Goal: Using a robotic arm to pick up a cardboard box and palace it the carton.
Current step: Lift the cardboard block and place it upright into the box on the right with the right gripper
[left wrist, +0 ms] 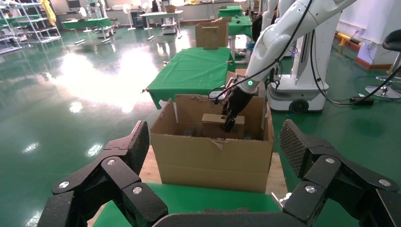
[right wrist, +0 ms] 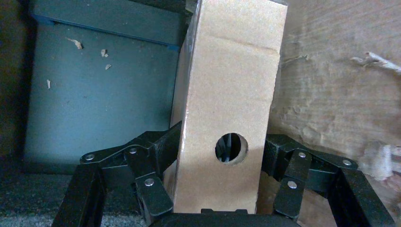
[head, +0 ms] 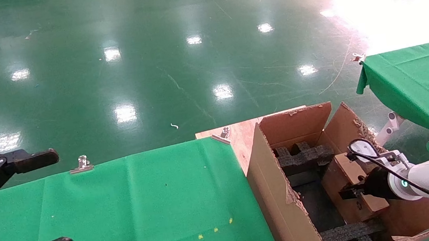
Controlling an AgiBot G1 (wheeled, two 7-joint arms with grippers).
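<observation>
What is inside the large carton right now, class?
Inside the carton: black foam inserts and the cardboard box, gripped by the right hand. The floor beneath the box is hidden.

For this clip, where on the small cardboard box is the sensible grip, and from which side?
Across its two broad faces, coming in from the narrow edge, as the right gripper does now. The cardboard box is flat and thin, so the jaws span it easily; it stands on edge inside the carton, leaving that edge reachable from above.
</observation>
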